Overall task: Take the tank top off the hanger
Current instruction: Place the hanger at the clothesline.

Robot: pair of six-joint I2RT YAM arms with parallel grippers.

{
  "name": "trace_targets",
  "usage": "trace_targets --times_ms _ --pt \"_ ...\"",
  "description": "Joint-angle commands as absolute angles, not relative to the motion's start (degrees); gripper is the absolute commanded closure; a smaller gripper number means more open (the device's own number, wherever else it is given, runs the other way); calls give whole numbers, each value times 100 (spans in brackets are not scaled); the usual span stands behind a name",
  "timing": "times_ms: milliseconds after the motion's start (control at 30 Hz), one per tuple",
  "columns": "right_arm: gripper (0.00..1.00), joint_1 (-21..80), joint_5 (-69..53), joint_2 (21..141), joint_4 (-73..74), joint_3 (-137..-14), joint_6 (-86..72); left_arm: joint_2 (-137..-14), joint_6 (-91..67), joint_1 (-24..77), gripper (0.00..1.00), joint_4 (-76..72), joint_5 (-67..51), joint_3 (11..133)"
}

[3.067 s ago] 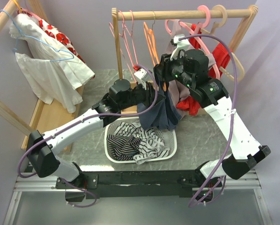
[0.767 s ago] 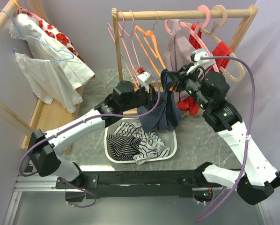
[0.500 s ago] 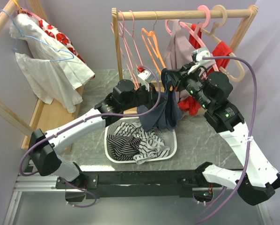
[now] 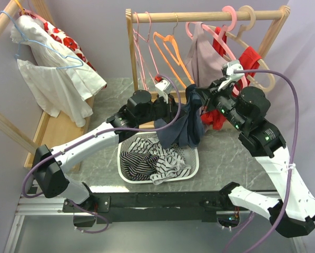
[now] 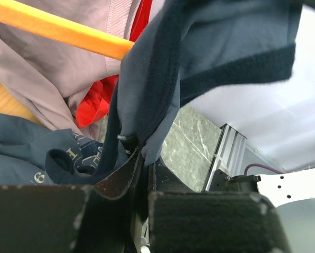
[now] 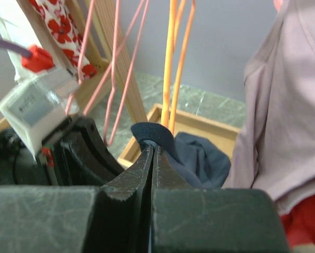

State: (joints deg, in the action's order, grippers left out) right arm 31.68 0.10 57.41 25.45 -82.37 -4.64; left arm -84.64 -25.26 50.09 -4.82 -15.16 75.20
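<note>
Our left gripper (image 5: 143, 158) and right gripper (image 6: 152, 150) both pinch one navy tank top (image 4: 186, 129). One basket (image 4: 189, 155) sits below them, an orange hanger (image 6: 171, 58) just behind.

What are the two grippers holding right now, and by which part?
Both hold the navy tank top: the left gripper pinches a banded edge, the right gripper a small fold near its top.

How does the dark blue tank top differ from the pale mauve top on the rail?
The dark blue tank top is bunched and pinched by the left gripper and the right gripper; the pale mauve top hangs smooth from the wooden rail. The tank top is dark; the mauve top is light. Both are cloth garments.
</note>
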Motion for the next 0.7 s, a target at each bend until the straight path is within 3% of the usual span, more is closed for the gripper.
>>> trace_targets --times_ms 0,433,667 --pt "100 3190 71 5537 3023 -8148 -518 -8358 -2602 5045 92 -642 -1556 7532" --pt "100 3217 -535 5291 3902 -7858 -861 -7982 -2619 5045 94 -387 -1538 7216" --pt "100 3278 -1485 5326 4665 -7823 -879 -7594 -2338 5098 99 667 -1354 6953"
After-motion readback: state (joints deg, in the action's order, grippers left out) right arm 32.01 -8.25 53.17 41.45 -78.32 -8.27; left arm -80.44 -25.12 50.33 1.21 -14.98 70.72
